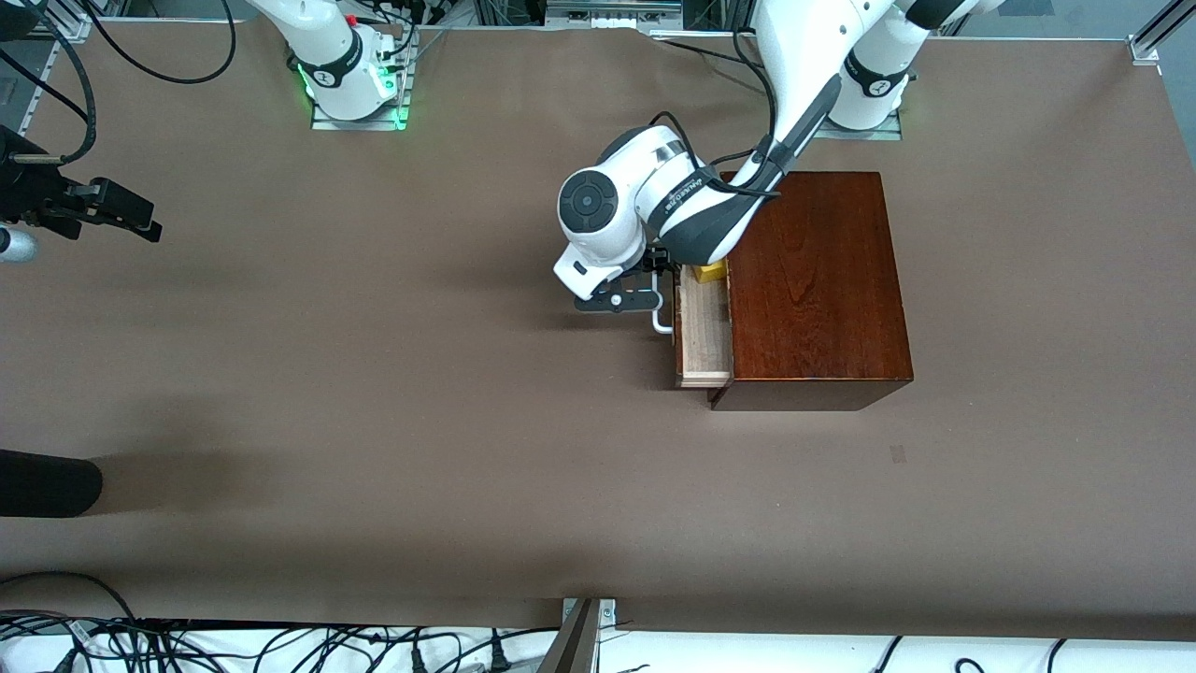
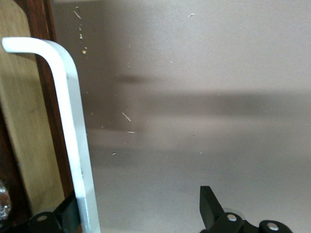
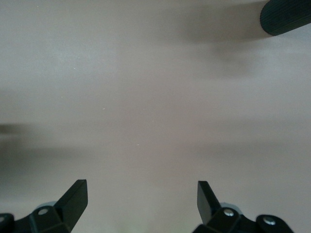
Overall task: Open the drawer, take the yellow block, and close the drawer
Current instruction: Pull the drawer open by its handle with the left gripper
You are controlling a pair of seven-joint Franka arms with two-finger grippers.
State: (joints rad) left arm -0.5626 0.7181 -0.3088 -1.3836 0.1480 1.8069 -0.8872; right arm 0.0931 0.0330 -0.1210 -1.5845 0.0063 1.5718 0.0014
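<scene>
The dark mahogany box [image 1: 813, 280] stands toward the left arm's end of the table. Its drawer [image 1: 703, 327] is pulled partly out, showing the pale wood tray [image 2: 24, 121] and dark front. The yellow block [image 1: 710, 271] lies in the drawer, at the end farther from the front camera and half hidden by the left arm. My left gripper [image 1: 657, 266] is open at the white handle [image 1: 662, 322]. The handle bar [image 2: 68, 121] passes between the jaws, close to one finger, with the other finger [image 2: 209, 206] well apart. My right gripper [image 1: 131, 215] waits open over bare table [image 3: 141, 204], holding nothing.
A black ribbed object [image 1: 47, 481] pokes in at the table's edge at the right arm's end, also seen in the right wrist view [image 3: 286, 17]. Brown table surface [image 1: 374, 374] stretches between the box and the right gripper. Cables lie along the edge nearest the front camera.
</scene>
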